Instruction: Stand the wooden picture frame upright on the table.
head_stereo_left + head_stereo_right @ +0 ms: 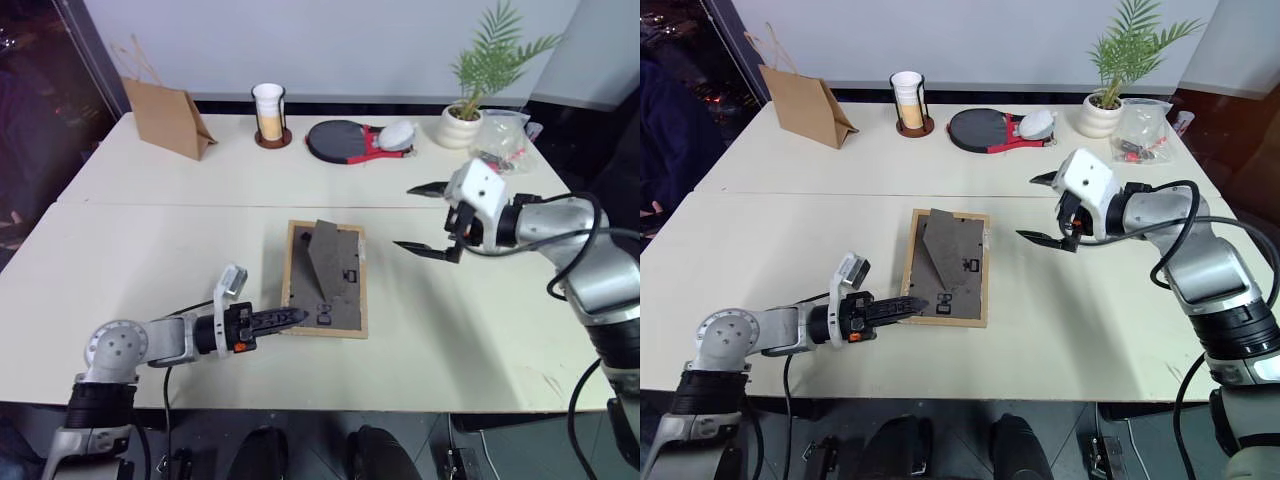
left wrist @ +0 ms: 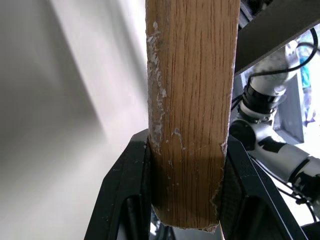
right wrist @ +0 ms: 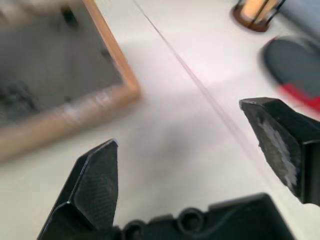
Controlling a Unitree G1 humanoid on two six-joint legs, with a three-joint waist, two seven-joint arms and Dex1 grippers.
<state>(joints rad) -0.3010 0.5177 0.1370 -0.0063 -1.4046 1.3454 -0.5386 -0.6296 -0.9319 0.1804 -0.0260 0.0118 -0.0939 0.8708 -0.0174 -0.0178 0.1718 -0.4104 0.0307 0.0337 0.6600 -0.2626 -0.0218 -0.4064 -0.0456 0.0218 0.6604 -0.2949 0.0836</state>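
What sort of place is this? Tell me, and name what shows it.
Probably an indoor office or lab test area: two pale tables pushed together against a plain wall, set with staged props: a potted plant, a paper bag, a table-tennis paddle.

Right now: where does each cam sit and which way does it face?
Head stereo pair: looks forward and down at table; both arms show.
Left wrist: along left gripper, shut on the wooden picture frame.
Right wrist: along open right gripper, toward the table.
Shared: the frame's corner.
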